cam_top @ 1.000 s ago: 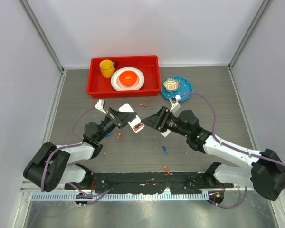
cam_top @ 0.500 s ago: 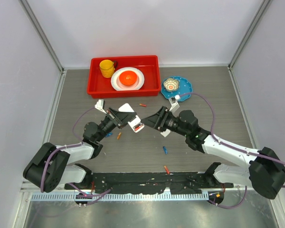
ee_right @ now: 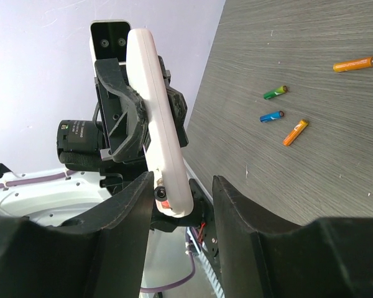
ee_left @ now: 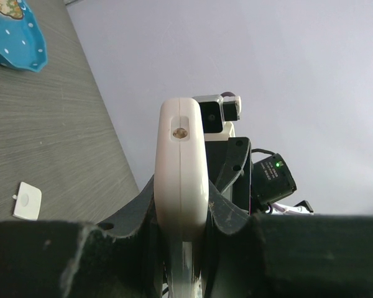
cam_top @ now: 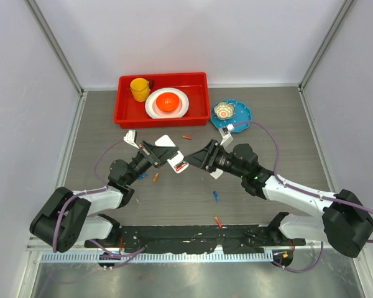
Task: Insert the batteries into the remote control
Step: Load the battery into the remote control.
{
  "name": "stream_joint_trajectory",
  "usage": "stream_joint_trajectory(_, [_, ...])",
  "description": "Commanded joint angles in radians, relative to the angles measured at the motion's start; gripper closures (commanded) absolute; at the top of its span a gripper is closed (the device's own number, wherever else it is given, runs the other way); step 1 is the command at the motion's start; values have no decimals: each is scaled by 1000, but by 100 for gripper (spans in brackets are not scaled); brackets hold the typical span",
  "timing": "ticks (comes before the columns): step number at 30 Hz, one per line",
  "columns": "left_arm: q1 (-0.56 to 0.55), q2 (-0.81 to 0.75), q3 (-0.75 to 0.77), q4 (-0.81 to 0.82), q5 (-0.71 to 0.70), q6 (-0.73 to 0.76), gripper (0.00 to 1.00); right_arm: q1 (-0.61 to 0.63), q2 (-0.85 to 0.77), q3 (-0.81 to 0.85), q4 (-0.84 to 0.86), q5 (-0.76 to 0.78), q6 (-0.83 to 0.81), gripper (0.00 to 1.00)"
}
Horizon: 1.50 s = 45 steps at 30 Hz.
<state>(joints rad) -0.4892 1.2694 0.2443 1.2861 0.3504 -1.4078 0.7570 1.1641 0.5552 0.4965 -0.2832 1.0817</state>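
Observation:
The white remote control is held off the table between the two arms, with my left gripper shut on it. In the left wrist view its narrow edge stands up from between the fingers of the left gripper. My right gripper faces it and is open. The remote's lower end lies between the fingers of the right gripper, close to the left one, with a gap on the right. Batteries lie loose on the table: orange, green, blue and orange.
More batteries lie at the back, in the middle and by the near rail. A small white cover piece lies flat. At the back stand a red tray with cup and plate, and a blue plate.
The right gripper's jaws have narrowed around the remote's end and the arm has edged slightly left. The left arm and the remote have stayed still.

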Motion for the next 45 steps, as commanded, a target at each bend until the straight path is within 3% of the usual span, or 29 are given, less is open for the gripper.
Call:
stream_joint_trajectory(1, [-3, -27, 6, 260, -7, 4, 100, -1, 12, -1, 46, -16, 11, 53])
stream_joint_trajectory(15, [-31, -33, -16, 260, -102, 18, 100, 4, 52, -31, 143, -1, 66, 51])
stream_joint_trajectory(27, [-32, -15, -26, 260, -97, 33, 99, 1, 17, 25, 105, 12, 53, 36])
stream_joint_trajectory(45, [-32, -36, -20, 260, -114, 38, 100, -33, 0, -51, 140, 10, 89, 43])
